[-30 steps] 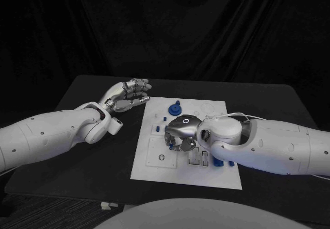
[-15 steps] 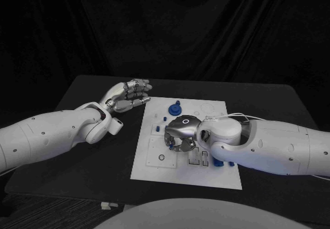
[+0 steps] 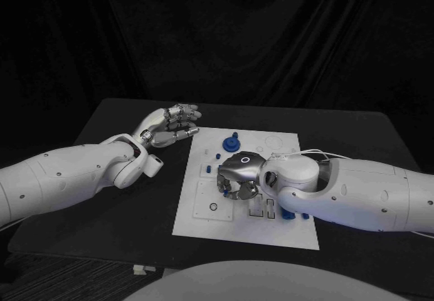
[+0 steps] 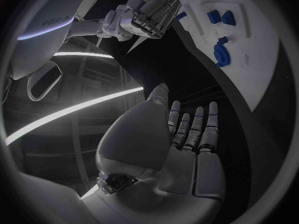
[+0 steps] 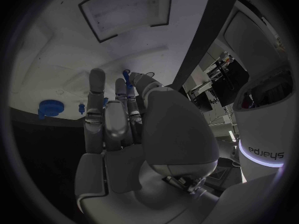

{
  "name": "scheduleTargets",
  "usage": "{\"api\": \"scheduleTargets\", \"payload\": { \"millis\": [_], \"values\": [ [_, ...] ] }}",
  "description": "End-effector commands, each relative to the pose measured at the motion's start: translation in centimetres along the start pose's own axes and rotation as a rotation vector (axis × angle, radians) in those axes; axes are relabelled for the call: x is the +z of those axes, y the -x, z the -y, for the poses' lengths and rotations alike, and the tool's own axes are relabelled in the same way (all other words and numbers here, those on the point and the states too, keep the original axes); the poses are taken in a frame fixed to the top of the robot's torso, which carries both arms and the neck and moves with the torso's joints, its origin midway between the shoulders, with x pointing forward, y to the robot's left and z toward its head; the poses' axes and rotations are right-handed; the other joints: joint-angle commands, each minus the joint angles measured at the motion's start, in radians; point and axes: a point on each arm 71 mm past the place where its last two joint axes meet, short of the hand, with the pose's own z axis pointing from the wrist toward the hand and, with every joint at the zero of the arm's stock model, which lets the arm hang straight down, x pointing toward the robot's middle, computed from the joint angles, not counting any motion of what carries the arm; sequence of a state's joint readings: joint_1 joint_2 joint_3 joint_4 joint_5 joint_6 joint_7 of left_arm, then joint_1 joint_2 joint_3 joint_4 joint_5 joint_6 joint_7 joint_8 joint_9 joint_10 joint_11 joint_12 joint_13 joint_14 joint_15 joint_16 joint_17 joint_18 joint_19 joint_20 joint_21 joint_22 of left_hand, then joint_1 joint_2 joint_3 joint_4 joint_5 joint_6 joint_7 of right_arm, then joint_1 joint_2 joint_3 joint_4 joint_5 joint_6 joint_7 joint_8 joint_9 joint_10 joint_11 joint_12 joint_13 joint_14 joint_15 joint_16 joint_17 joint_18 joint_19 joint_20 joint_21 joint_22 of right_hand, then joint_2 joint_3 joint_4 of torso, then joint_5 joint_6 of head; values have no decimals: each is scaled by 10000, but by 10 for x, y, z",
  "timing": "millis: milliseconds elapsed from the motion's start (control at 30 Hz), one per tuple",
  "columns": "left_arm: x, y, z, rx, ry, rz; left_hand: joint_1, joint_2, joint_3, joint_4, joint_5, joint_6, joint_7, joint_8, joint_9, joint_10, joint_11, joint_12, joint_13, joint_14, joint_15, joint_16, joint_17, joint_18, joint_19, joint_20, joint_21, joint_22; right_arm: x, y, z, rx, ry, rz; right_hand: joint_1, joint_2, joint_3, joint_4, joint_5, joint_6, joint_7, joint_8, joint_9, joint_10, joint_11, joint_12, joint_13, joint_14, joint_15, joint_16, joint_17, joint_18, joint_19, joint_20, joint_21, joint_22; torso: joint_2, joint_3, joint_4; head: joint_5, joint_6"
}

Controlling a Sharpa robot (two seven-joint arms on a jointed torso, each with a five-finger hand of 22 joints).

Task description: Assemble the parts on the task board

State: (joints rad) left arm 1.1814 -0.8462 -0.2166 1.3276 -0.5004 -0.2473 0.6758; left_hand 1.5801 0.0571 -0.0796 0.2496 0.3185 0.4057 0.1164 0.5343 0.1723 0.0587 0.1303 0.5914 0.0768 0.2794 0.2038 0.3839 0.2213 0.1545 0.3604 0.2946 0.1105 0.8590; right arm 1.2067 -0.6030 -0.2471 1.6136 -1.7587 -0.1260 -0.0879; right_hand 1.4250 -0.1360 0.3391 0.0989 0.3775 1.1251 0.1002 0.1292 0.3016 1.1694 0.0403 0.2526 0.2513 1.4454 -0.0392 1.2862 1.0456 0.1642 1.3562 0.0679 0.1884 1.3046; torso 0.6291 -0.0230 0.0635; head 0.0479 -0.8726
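Black worktop with the white board in the middle. Right robot hand low over the board's middle, fingers curled round a small blue part; left robot hand off the board's far left corner, fingers apart, holding nothing. Probably fitting that part now; next, line up with its hole and push down gently.

one task board, two robot hands
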Motion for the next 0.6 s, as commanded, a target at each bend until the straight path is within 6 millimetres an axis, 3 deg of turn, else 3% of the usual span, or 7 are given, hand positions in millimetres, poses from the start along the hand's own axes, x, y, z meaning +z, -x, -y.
{"api": "scheduleTargets", "payload": {
  "millis": [33, 133, 600],
  "values": [
    [1, -2, 1, -143, -86, -63, -20, 100, -32, -49, 40, 26, 79, 43, -14, 23, 51, 41, -15, 83, 30, 59, 9, -74, 80, -24, 72, -12, 0, 0, -1, -41, -71, 142, -47, -78, 22, -36, -33, 72, -6, 30, 7, 99, -6, -51, -12, 38, 31, -42, 4, 152, 64, -20, -51, -9, -5, 3, -18, 39, 0],
    [1, -2, 1, -148, -76, -71, -20, 100, -32, -49, 40, 26, 79, 43, -14, 23, 51, 41, -15, 83, 30, 59, 9, -74, 80, -24, 72, -12, 0, 0, -2, -38, -59, 145, -54, -72, 22, -42, -101, 80, -11, 19, 1, 115, -9, -68, -25, 41, 28, -40, 8, 151, 73, -20, -50, -8, -2, 1, 8, 10, 0],
    [0, -2, 0, -170, -13, -95, -14, 122, -40, -62, 41, 41, 117, 46, -28, 27, 66, 59, -31, 118, 69, 79, 1, -101, 119, -22, 93, -17, 1, 0, -4, -15, -7, 227, -59, -58, 27, -60, -223, 102, -18, -4, -11, 144, -14, -104, -50, 44, 25, -44, 4, 154, 83, -21, -83, -14, 0, -2, 0, 30, 0]
  ]
}}
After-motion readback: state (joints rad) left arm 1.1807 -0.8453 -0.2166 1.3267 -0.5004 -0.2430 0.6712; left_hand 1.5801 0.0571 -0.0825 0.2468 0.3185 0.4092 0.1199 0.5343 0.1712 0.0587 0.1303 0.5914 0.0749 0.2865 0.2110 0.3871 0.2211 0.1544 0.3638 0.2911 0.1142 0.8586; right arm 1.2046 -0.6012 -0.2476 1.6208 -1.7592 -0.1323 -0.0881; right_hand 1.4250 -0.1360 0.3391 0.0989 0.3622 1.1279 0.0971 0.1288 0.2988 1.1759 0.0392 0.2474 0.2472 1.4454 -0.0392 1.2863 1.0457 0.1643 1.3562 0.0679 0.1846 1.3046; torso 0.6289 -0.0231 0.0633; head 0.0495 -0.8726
